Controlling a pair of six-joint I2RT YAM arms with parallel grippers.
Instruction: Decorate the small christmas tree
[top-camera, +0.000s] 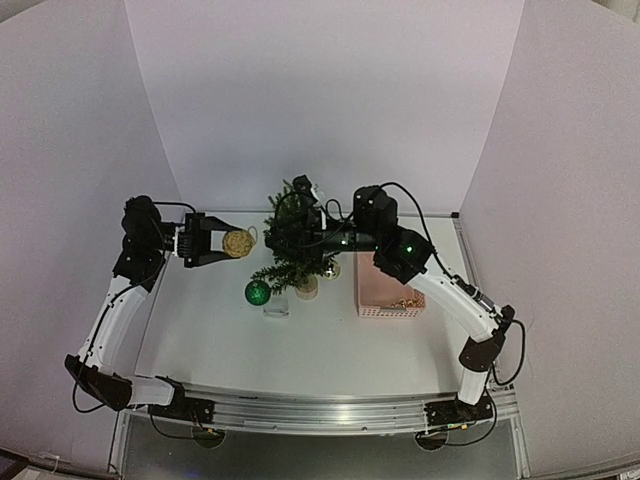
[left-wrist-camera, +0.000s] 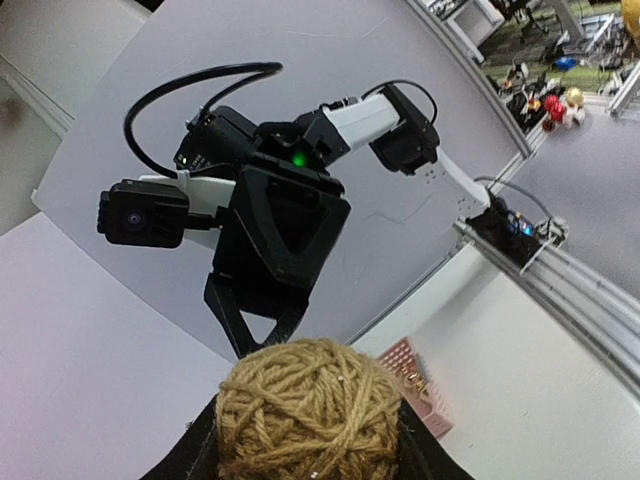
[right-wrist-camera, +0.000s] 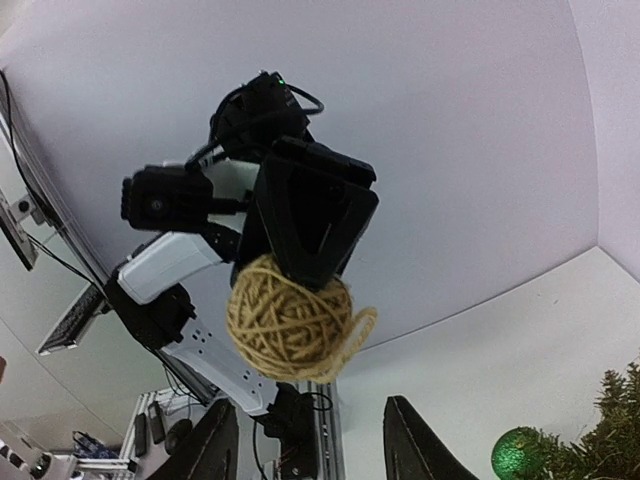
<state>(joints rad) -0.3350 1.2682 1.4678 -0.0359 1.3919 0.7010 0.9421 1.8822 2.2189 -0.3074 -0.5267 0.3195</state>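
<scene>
Your left end effector (top-camera: 227, 243) is closed on a twine ball (top-camera: 237, 243), one finger on each side. The ball is held in the air, off the desk (top-camera: 220, 340), with a loose loop of twine at its side.

Your right end effector (right-wrist-camera: 310, 408) has its fingers (right-wrist-camera: 215, 445) partly apart with nothing between them. It faces the ball. From above, it reaches left over the upper branches of the small christmas tree (top-camera: 292, 245).

The tree stands upright at mid-desk, just right of the ball, on its pale base (top-camera: 306, 288).

- A green bauble (top-camera: 258, 292) lies near-left of the base.
- A small clear object (top-camera: 276, 308) sits just beside the bauble.
- A gold bauble (top-camera: 331, 268) is at the tree's right skirt. You cannot tell whether it hangs or rests.
- A pink basket (top-camera: 372, 292) sits to the right of the tree, with something gold inside.
</scene>
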